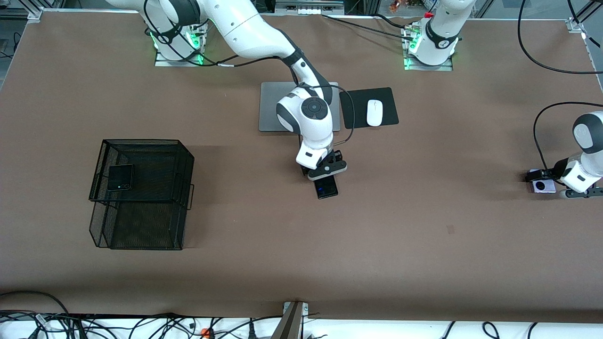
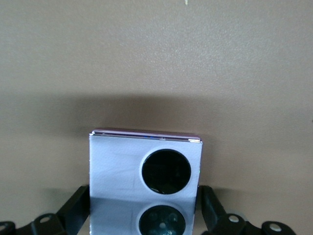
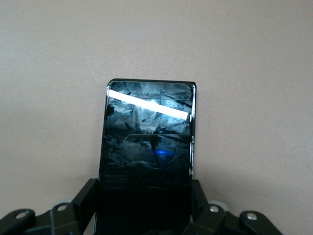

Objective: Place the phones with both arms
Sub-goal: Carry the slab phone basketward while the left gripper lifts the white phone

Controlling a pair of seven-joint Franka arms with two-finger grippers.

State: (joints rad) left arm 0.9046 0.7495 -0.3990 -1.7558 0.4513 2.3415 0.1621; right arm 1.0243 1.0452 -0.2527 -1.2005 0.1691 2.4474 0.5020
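The long slim black phone (image 1: 327, 188) (image 3: 146, 137) lies flat at the table's middle. My right gripper (image 1: 325, 175) (image 3: 145, 191) is down over it, its fingers at both long sides, closing on it. The lilac flip phone (image 1: 543, 187) (image 2: 117, 166) with two black lenses lies at the left arm's end of the table. My left gripper (image 1: 541, 181) (image 2: 145, 196) is low over it and open, one finger on either side. A small black flip phone (image 1: 120, 177) rests in the black mesh basket (image 1: 146, 141) toward the right arm's end.
A closed silver laptop (image 1: 268, 106) lies under the right arm's wrist, farther from the front camera than the slim phone. Beside it a white mouse (image 1: 374, 113) sits on a black pad (image 1: 388, 106). Cables (image 1: 541, 61) trail near the left arm's base.
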